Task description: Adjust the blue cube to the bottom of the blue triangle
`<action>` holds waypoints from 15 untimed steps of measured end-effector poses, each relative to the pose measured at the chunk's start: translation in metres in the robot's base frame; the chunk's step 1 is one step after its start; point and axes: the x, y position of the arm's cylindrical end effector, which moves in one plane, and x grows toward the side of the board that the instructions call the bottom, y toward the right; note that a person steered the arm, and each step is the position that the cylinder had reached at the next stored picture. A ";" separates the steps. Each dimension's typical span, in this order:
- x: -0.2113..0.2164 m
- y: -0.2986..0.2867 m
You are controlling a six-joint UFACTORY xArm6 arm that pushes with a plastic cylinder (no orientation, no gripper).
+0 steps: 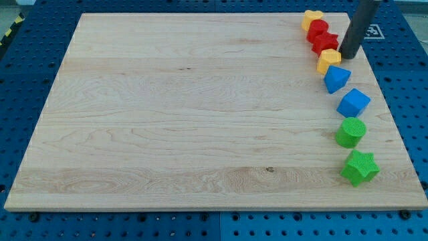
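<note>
The blue cube (354, 102) lies near the board's right edge, just below and to the right of the blue triangle (336, 78); the two sit close, almost touching. My tip (347, 56) is at the view's upper right, just right of the yellow block (328, 61) and above the blue triangle, apart from the blue cube.
A column of blocks runs down the right side of the wooden board (200, 114): a yellow heart (311, 19), two red blocks (318, 29) (326, 43), then, below the blue ones, a green cylinder (350, 132) and a green star (360, 167). Blue pegboard surrounds the board.
</note>
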 end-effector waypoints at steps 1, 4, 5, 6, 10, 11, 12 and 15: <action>0.036 0.015; 0.121 0.017; 0.143 0.017; 0.143 0.017; 0.118 0.017; 0.118 0.012; 0.118 -0.001; 0.118 -0.009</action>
